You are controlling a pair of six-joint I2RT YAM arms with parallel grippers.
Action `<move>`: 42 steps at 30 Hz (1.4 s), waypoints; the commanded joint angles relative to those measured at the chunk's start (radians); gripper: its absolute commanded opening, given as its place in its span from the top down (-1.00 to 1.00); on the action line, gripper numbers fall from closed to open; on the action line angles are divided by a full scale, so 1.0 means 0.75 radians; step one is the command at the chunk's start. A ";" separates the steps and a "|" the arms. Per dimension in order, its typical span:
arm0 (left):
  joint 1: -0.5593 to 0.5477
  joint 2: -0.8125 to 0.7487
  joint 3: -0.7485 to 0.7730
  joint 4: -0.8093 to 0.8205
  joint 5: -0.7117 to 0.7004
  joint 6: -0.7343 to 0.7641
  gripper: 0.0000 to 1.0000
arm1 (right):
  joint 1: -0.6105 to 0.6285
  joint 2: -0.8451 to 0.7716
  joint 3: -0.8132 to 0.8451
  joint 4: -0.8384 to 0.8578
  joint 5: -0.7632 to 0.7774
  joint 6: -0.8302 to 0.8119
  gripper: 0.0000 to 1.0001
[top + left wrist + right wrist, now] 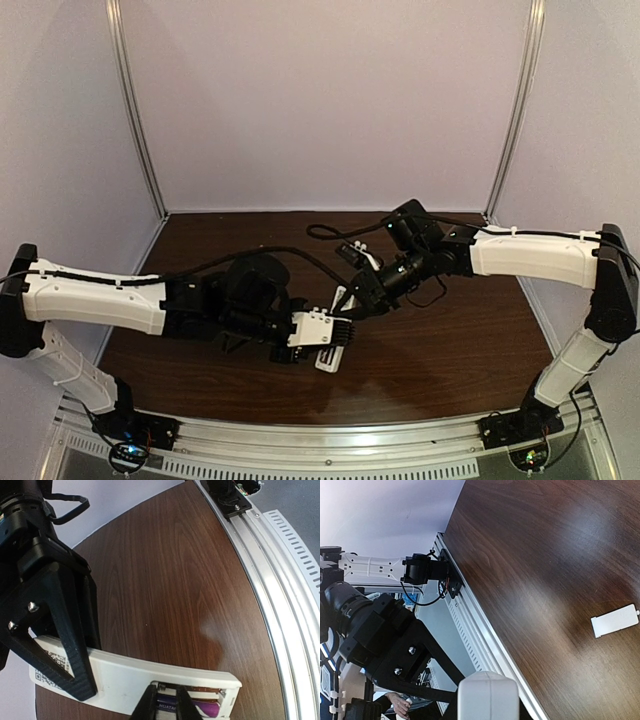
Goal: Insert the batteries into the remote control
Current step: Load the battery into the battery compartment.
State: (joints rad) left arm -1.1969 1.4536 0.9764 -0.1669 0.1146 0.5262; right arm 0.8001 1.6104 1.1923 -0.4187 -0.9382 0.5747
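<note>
The white remote control (125,672) is held above the brown table with its open battery bay facing up. My right gripper (352,300) is shut on its far end; its black fingers (75,645) clamp the bar, and the remote's end (487,695) shows between them in the right wrist view. In the bay lie the bluish-purple battery (202,708) and, beside it, the orange-red battery (200,690). My left gripper (165,697) is over the bay, jaws nearly together with a narrow gap, tips on the purple battery. It also shows in the top view (338,335).
A small flat white cover piece (615,621) lies on the table (175,570), apart from the remote. The aluminium rail (280,580) runs along the table's near edge. Purple walls close in the back and sides.
</note>
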 commanded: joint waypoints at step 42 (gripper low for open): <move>0.296 -0.035 -0.151 0.279 0.649 -0.925 -0.47 | -0.059 -0.028 -0.016 0.174 -0.123 -0.030 1.00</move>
State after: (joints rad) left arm -0.9741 1.3891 0.8249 -0.0227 0.5571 -0.1310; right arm 0.7467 1.6283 1.1751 -0.3218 -1.0061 0.5503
